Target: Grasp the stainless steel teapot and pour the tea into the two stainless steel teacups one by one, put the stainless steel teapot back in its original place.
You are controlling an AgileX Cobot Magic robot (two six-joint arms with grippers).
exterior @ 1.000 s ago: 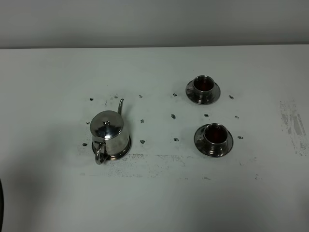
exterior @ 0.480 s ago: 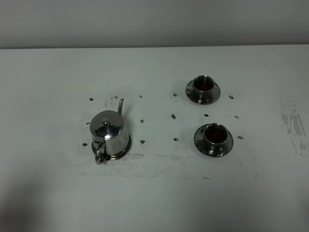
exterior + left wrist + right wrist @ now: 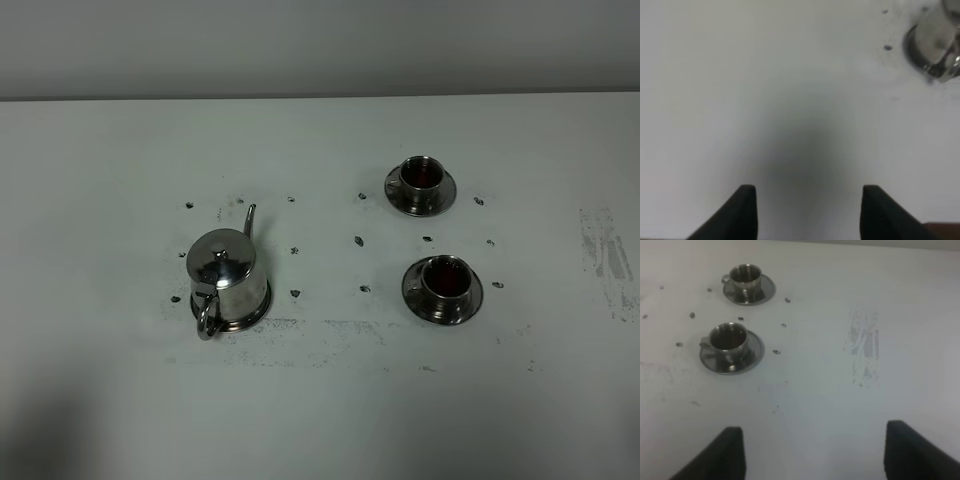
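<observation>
So on the left of the white bench (image 3: 320, 400) there's the stainless steel teapot (image 3: 226, 275), upright, lid on with the little knob on top. It's sitting on its flat steel saucer (image 3: 258, 312), which only peeks out as a rim around the base. The loop handle points toward the near edge and the thin spout points away toward the far side. Can't see inside it with the lid on.

Over to the right are the two stainless steel teacups, each on its own round saucer. The far teacup (image 3: 420, 176) and the near teacup (image 3: 446, 279) both look dark reddish inside from overhead, like there's tea in them. The wrist view of them shows the near one dark inside too. Their little side handles point left. There's a scatter of small dark specks on the bench between the pot and the cups, plus a scuffed grey patch (image 3: 606, 252) further right.

The left gripper (image 3: 802, 212) has its jaws spread with nothing but bare bench between them. The teapot is well off to the side of it, blurry at the corner of that wrist view. The right gripper (image 3: 812, 452) is the same deal, jaws wide apart and empty, with both cups well ahead of it and off to one side. Neither one is touching anything.

No brand marks or writing I can make out on any of the steel.
</observation>
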